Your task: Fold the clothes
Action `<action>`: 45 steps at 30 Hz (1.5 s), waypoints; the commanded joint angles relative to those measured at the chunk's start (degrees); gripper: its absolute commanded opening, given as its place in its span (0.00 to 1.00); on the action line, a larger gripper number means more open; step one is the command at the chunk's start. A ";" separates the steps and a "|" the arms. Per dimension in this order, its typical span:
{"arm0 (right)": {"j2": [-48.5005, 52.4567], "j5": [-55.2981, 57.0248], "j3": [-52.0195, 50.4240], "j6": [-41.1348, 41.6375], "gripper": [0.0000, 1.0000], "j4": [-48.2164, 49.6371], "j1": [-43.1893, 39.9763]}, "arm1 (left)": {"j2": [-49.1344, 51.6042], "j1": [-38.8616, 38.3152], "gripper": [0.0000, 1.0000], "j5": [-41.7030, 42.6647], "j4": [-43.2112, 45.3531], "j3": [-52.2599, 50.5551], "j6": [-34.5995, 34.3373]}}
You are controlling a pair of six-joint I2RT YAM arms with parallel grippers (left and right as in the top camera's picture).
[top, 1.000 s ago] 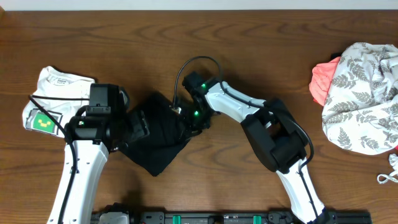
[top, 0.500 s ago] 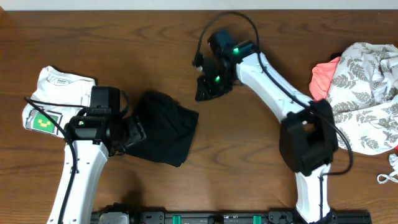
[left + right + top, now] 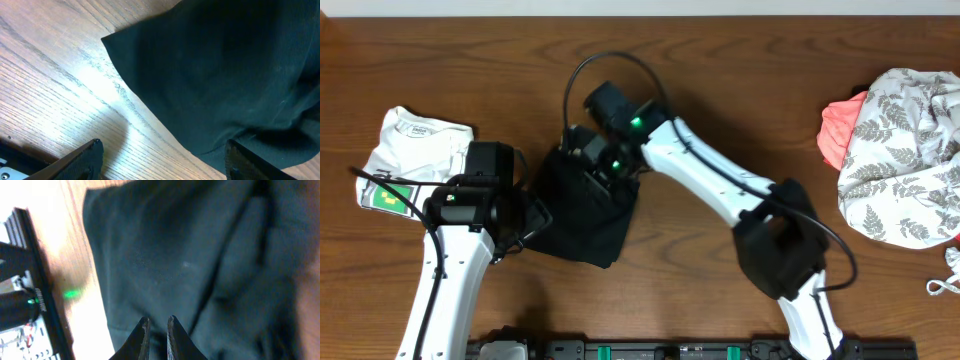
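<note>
The black garment (image 3: 588,222) lies folded on the desk (image 3: 720,60), with bare wood to its right and near side. The left hand (image 3: 162,150) gapes at its left edge. The right hand (image 3: 157,325), nearly closed, is over its far edge.

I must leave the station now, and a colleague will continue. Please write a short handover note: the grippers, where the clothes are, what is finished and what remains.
Left gripper: open, at the edge of the black garment, holding nothing.
Right gripper: over the garment's upper part, jaws nearly together; I cannot tell whether they pinch fabric.
Done: the black garment lies as a rough, rumpled square mid-table. A white shirt lies folded at far left.
Remaining: tidy the black garment. A leaf-print garment and a coral garment are heaped at far right.
</note>
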 commanded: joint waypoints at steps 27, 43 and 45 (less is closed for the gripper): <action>12.52 8.20 0.04 15.02 0.05 7.52 -9.90 | 4.90 0.28 0.90 0.50 6.71 -3.56 -1.09; -8.04 10.47 0.83 10.69 0.12 5.99 -9.90 | 8.28 0.28 0.97 6.43 12.09 -4.17 -0.52; -7.91 10.64 0.76 10.71 0.12 5.49 -9.92 | 8.28 0.28 0.98 6.38 13.57 -5.40 -0.74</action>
